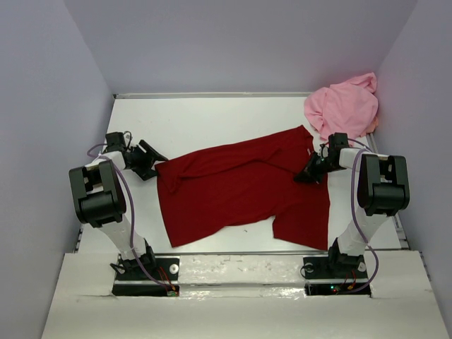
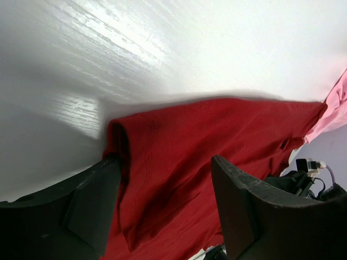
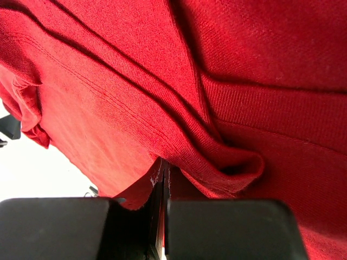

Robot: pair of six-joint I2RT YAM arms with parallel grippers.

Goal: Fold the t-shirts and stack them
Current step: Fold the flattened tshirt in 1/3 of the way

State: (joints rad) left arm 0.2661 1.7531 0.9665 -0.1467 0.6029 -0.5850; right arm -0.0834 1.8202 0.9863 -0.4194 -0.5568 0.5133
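Note:
The dark red t-shirt (image 1: 240,187) lies spread across the middle of the white table (image 1: 212,116), partly flattened, with a sleeve hanging toward the front right. My left gripper (image 1: 152,164) is open at the shirt's left edge; in the left wrist view (image 2: 165,208) the red cloth (image 2: 217,141) lies between and under its fingers. My right gripper (image 1: 308,171) is shut on a fold of the red shirt (image 3: 217,157) near its collar, the cloth pinched between the pads. The light pink t-shirt (image 1: 344,107) lies crumpled in the back right corner, and its edge shows in the left wrist view (image 2: 333,111).
Lilac walls (image 1: 240,42) enclose the table at the back and both sides. The arm bases (image 1: 145,272) stand at the near edge. Bare white tabletop lies behind the red shirt and along the front edge.

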